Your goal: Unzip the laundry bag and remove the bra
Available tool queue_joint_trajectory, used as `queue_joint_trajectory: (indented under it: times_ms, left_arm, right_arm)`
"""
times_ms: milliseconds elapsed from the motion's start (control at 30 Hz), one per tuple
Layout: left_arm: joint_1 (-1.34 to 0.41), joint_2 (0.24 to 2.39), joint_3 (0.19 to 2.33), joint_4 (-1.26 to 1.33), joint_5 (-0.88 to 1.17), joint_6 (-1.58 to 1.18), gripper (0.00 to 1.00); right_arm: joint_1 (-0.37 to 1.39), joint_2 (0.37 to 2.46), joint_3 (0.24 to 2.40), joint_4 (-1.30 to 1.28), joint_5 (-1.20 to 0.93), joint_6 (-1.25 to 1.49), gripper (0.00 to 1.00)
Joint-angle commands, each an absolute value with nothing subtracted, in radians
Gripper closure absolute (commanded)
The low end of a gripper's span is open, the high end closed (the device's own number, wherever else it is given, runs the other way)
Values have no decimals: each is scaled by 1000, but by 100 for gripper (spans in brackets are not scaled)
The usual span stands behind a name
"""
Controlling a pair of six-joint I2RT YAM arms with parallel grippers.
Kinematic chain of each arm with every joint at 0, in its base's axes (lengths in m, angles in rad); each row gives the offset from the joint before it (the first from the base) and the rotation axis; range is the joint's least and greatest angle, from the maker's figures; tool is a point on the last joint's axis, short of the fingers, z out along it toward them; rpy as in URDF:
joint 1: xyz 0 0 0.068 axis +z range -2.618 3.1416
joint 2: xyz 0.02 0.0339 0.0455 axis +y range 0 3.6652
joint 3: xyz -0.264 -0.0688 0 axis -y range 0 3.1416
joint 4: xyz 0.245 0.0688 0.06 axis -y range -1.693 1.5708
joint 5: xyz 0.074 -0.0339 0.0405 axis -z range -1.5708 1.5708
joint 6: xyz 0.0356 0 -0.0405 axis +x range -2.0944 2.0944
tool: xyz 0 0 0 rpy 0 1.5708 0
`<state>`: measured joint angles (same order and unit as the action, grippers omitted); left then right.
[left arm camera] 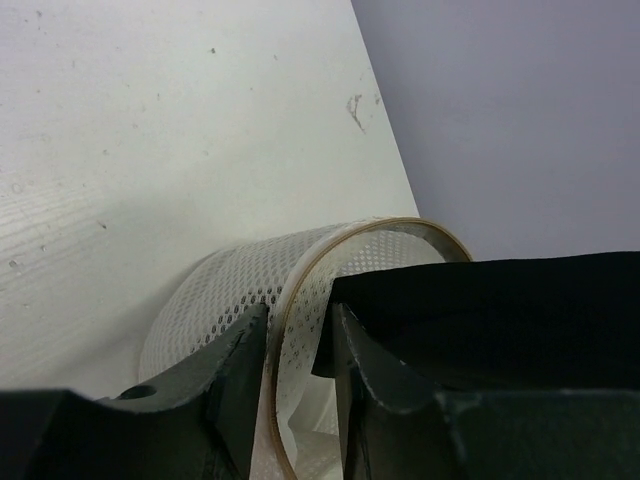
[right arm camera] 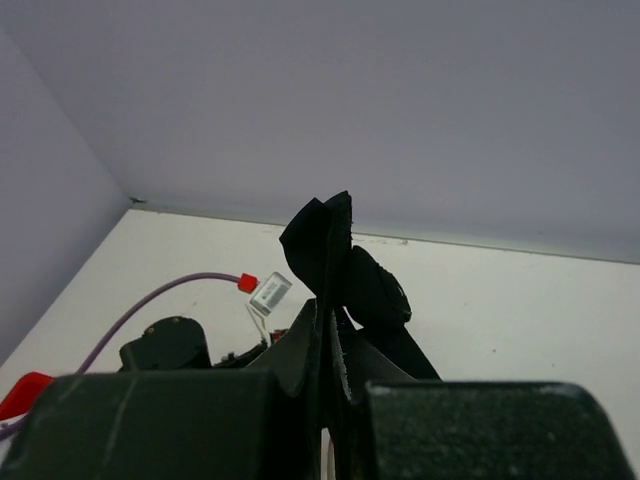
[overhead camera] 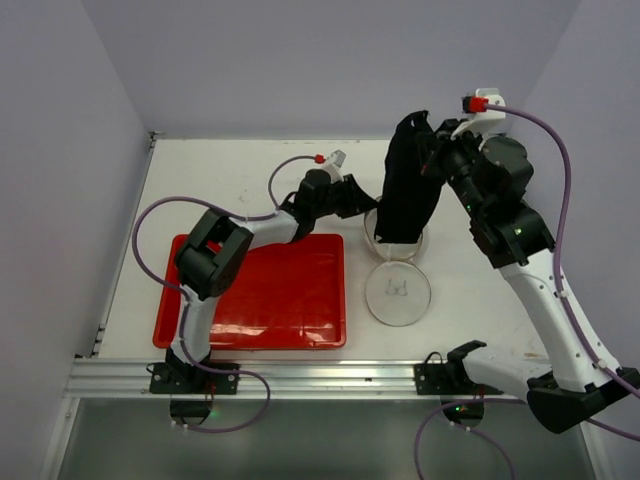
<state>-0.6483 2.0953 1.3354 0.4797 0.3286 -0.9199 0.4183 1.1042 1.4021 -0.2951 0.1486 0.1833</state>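
Note:
The laundry bag [overhead camera: 398,290] is open right of the red tray, its round mesh flap lying flat towards me. My left gripper [overhead camera: 366,206] is partly open around the bag's stiff rim; in the left wrist view the rim and white mesh [left arm camera: 235,285] pass between the fingers of that gripper [left arm camera: 295,318]. The black bra [overhead camera: 405,190] hangs upright, its lower end still at the bag's mouth. My right gripper [overhead camera: 432,152] is shut on its top and holds it above the table. In the right wrist view the bra [right arm camera: 325,235] sticks up from that closed gripper [right arm camera: 328,312]. It also shows in the left wrist view [left arm camera: 500,310].
A red rectangular tray [overhead camera: 290,295] lies at the front left, partly under the left arm. White walls close the table on the left, back and right. A metal rail [overhead camera: 300,378] runs along the near edge.

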Motion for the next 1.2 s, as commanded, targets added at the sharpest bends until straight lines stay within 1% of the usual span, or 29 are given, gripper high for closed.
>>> queue_joint_trajectory:
  times_ms: [0,167,200,333,467,567,667,700,767,800,867,900,933,1000,1100,1167]
  left_arm:
    - [-647,2022,1374,463,325,-894,63]
    - [-647,2020,1359,465,322,-900,61]
    - [-647,2017,1359,465,327,-902,59]
    - [-647,1987,1359,446,322,-894,56]
    - [-647,1933,1362,414,310,-876,50]
    - [-643,1878,1365,381,302,-864,46]
    - [-635,1798,1353,338,281,-845,40]
    - [-634,1757,1350,319,256,-838,33]
    - [-617,1715,1347,258,239,-813,28]
    - [-608,1676,1342,236,233,-807,26]
    - [-574,1625,1298,193,226,-798,25]
    - [-560,1561,1273,180,207,-802,22]
    - [-543,1525,1246,175,203,-805,21]
    - [-490,1426,1184,123,184,-799,19]
    - [-436,1292,1151,5,128,-746,18]
    - [-423,1227,1154,-86,86,-712,18]
  right_arm:
    - [414,1107,1506,-276,39,182,100]
    - [416,1149,1588,-282,20,215,100]
    - [416,1154,1607,-282,18,216,100]
    - [416,1173,1658,-290,14,215,100]
    - [416,1181,1692,-258,6,209,100]
    - [414,1199,1747,-261,-38,209,100]
    - [416,1195,1779,-252,-40,241,100]
    - [416,1189,1789,-247,-49,259,100]
    - [416,1195,1824,-271,-63,268,100]
    - [416,1215,1882,-287,-78,267,100]
    - [416,1239,1943,-356,-146,279,100]
    - [414,1249,1988,-371,-170,311,100]
    - [417,1258,1999,-380,-237,325,100]
    - [417,1261,2017,-382,-290,382,100]
    - [416,1259,1996,-368,-369,457,100]
    - [419,1246,1948,-304,-444,511,100]
